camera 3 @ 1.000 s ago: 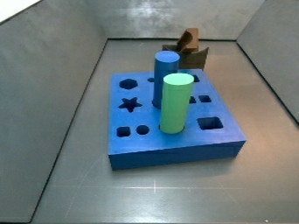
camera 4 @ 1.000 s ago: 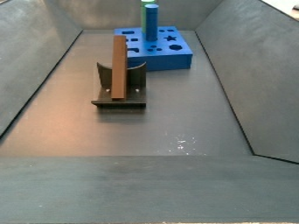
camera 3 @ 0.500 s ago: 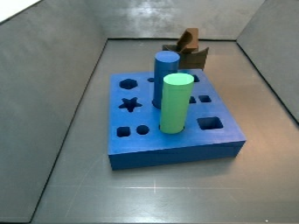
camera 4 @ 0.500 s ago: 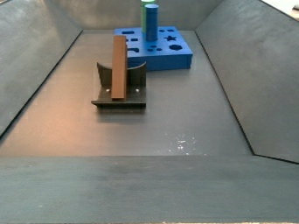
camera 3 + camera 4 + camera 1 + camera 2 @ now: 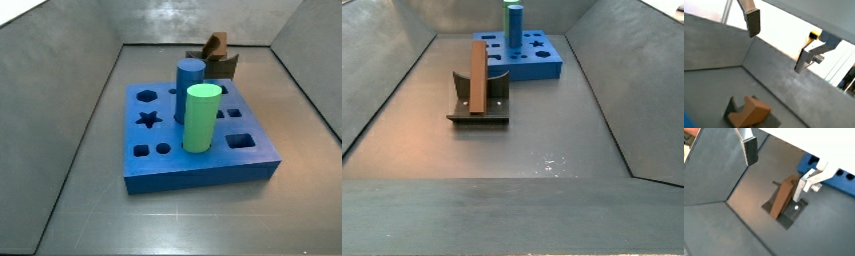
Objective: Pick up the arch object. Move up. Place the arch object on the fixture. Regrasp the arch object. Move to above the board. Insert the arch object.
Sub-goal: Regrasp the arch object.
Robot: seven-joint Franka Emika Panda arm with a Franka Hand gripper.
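Grey metal walls close in a grey floor (image 5: 543, 140), and across the last second we see nothing shift in either side view: the arch object (image 5: 478, 72) leans where it leaned, propped on the fixture (image 5: 480, 108) at centre left of that frame, and at the upper middle of the other side view (image 5: 215, 45).

The tool (image 5: 777, 170) shows only in both wrist views, its fingers (image 5: 750, 150) spread wide with nothing between them, hanging well above the arch object (image 5: 783, 197), which appears brown and slanted on the dark fixture (image 5: 791, 218) below. We judge the placing step done and the regrasp pending.

The board (image 5: 201, 150) sits lower centre in a side view, carrying a green cylinder (image 5: 201, 118) and a blue cylinder (image 5: 190, 80) upright in its holes. Which free hole fits the arch we cannot quite tell from here.

For the task, this stillness suggests the tool is released and must descend to take the bar again.
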